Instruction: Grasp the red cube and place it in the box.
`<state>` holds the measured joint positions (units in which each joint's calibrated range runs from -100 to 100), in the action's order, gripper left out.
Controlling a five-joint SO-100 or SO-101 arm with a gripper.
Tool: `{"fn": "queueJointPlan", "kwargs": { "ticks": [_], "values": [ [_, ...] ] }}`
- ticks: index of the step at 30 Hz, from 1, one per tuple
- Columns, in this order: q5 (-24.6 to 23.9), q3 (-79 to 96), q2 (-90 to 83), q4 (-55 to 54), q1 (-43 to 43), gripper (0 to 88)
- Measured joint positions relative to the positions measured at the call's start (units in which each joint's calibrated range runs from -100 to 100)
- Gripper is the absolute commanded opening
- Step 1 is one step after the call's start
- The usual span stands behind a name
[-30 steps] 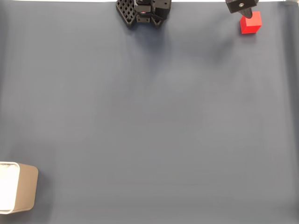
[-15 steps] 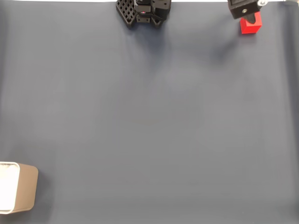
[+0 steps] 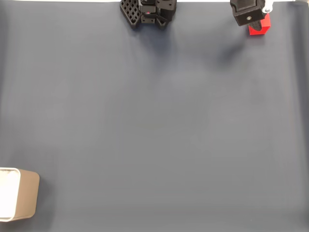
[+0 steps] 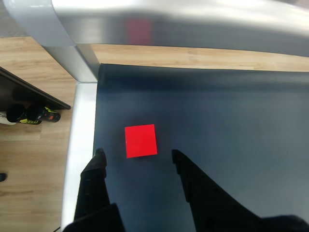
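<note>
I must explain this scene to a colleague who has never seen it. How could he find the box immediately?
In the fixed view, a dark grey mat covers the table. Follow it to the bottom left corner: the box sits there, cut by the picture's edge. Its tan walls, rounded corners and white inside distinguish it from the small red cube at top right.

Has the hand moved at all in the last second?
Yes. In the fixed view the hand has crept down over the red cube, covering more of it; the cube itself has stayed put near the mat's top edge.

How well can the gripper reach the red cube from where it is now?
Probably well: in the wrist view the open gripper sits just short of the red cube, nothing between them on the dark mat.
</note>
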<state>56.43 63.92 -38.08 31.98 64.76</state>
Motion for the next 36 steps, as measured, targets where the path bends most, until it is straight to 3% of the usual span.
{"fn": "queueJointPlan", "kwargs": {
  "ticks": [36],
  "values": [
    [0.0,0.0,10.8,-10.0,1.0,32.9]
  ]
}}
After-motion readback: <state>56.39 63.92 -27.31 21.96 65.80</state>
